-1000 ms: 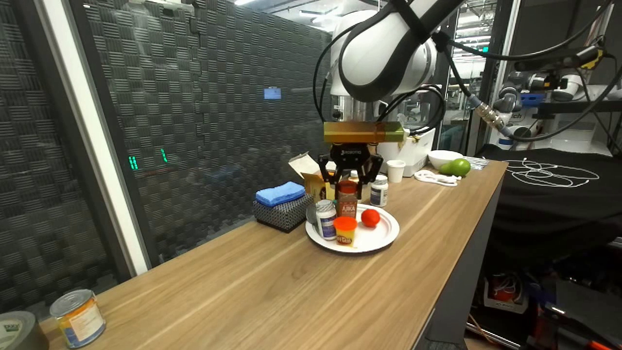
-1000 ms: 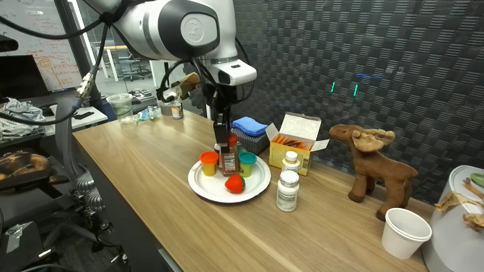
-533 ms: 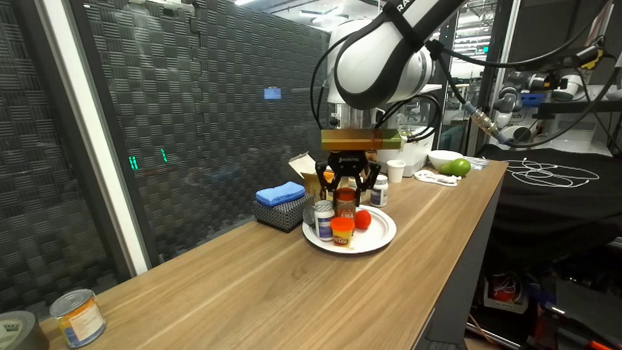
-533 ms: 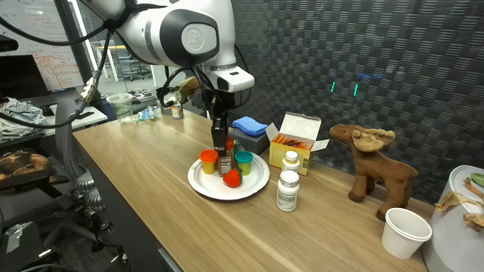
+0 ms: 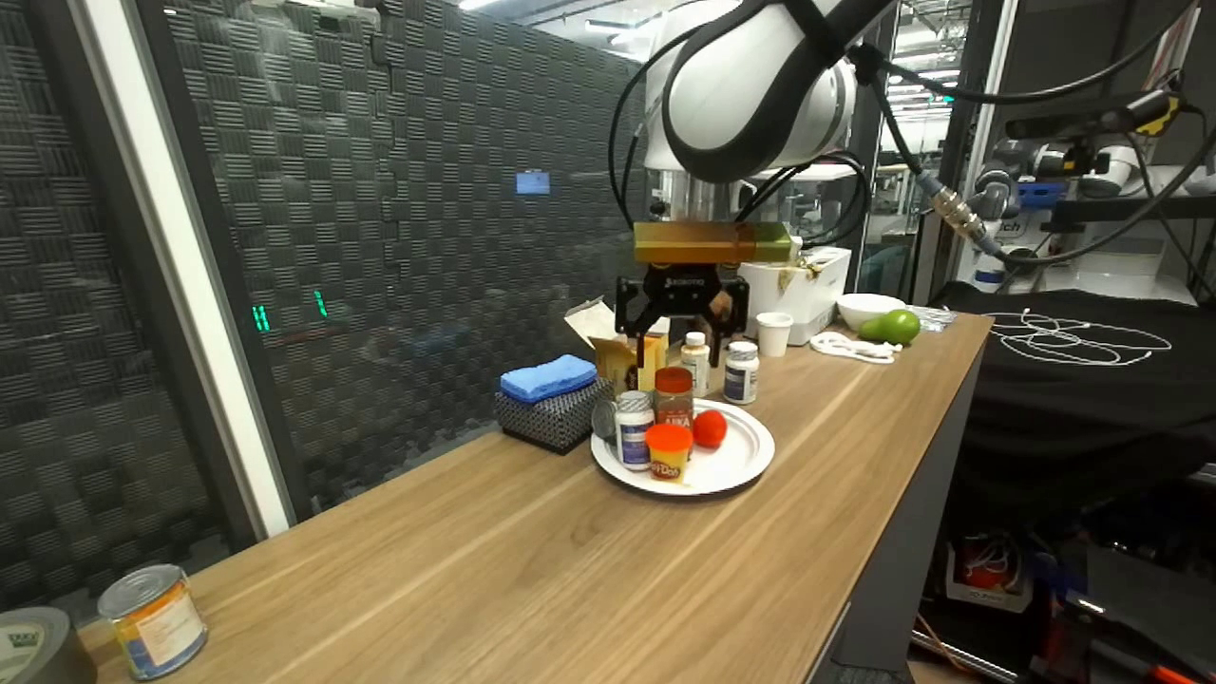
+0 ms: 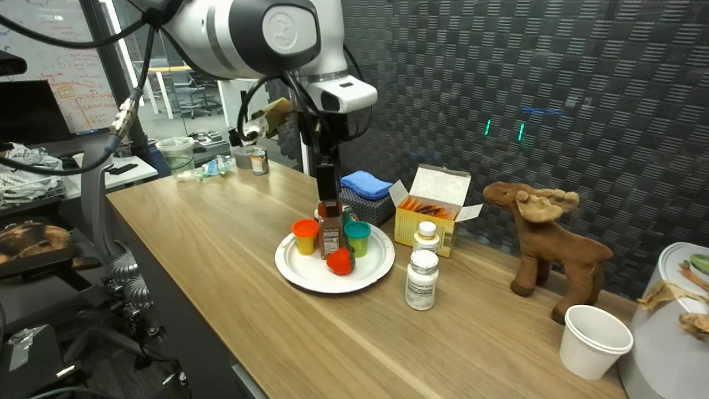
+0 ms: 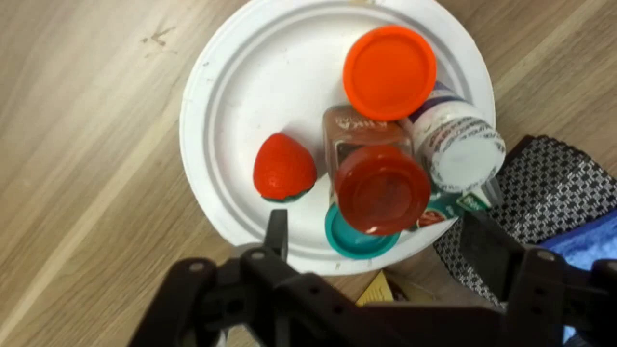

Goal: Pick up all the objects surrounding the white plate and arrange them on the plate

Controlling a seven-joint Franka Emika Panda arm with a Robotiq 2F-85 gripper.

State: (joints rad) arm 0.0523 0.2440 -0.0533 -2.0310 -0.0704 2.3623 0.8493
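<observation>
Red-capped bottle (image 5: 674, 401), from here at six o'clock below the claw (image 5: 678, 359).
Jaws spread wide, gripping nothing; plate (image 5: 743, 454) under the bottle.

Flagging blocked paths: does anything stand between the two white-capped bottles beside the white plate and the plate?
Nothing visible does: in an exterior view, only tabletop shows between the white plate and the nearer bottle or rear bottle. On the plate, the teal-lidded tub and strawberry may need avoiding.

The red-capped bottle (image 6: 331, 237), white bottle (image 5: 634, 434) and orange-lidded cup (image 6: 306, 238) crowd one side of the white plate (image 6: 304, 274). Its opposite side, past the strawberry (image 7: 284, 167), lies open. Just off the crowded rim stands the mesh box (image 5: 556, 416).
</observation>
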